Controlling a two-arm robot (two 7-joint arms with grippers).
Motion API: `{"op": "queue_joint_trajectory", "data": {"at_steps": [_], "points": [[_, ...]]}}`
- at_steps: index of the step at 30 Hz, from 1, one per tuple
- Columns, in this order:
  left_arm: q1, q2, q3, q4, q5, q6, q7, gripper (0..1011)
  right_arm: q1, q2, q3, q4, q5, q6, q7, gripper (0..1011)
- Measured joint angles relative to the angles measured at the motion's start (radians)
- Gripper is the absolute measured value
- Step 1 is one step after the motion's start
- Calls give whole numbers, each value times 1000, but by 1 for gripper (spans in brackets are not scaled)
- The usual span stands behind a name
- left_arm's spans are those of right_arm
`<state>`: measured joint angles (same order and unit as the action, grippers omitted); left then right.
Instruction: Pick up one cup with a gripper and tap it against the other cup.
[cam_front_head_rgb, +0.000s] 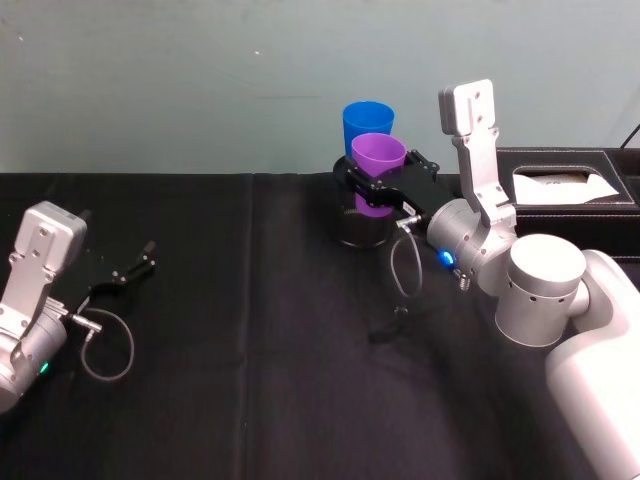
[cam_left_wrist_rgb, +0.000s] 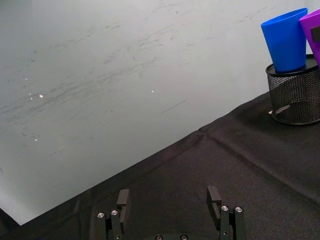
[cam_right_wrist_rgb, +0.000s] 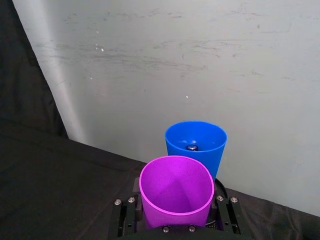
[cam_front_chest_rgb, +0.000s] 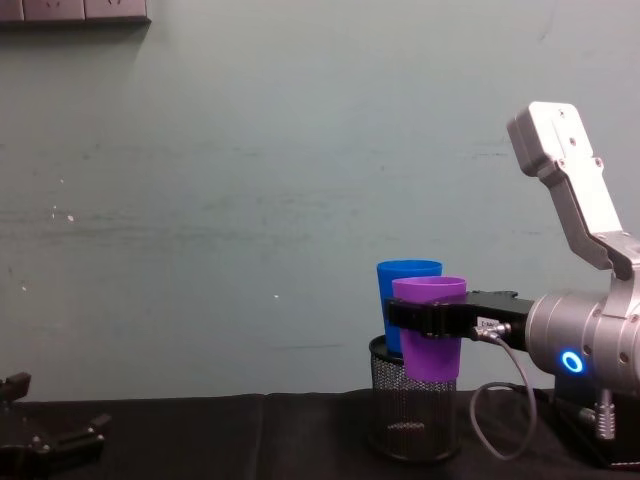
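My right gripper (cam_front_head_rgb: 385, 182) is shut on the purple cup (cam_front_head_rgb: 378, 153), gripping its side and holding it upright in the air in front of the black wire-mesh pot (cam_front_head_rgb: 362, 228). The blue cup (cam_front_head_rgb: 367, 122) stands upright on top of that pot, just behind the purple one. In the chest view the purple cup (cam_front_chest_rgb: 429, 288) overlaps the blue cup (cam_front_chest_rgb: 405, 272); whether they touch I cannot tell. The right wrist view looks down into the purple cup (cam_right_wrist_rgb: 176, 192), with the blue cup (cam_right_wrist_rgb: 196, 145) beyond it. My left gripper (cam_front_head_rgb: 135, 268) rests open at the table's left, far from both.
A black box (cam_front_head_rgb: 560, 180) with white paper in its top stands at the back right, close to my right arm. The table (cam_front_head_rgb: 250, 330) is covered in black cloth. A pale wall (cam_front_chest_rgb: 250, 200) rises right behind the pot.
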<state>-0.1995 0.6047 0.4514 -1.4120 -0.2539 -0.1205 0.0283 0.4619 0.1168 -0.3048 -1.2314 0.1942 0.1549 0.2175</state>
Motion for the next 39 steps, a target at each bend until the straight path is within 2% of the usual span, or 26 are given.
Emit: {"op": "queue_joint_trajectory", "data": {"at_steps": [39], "points": [[0, 0, 0, 0, 0, 0, 0, 1000, 0, 0, 0, 0, 0, 0, 0, 717]]}}
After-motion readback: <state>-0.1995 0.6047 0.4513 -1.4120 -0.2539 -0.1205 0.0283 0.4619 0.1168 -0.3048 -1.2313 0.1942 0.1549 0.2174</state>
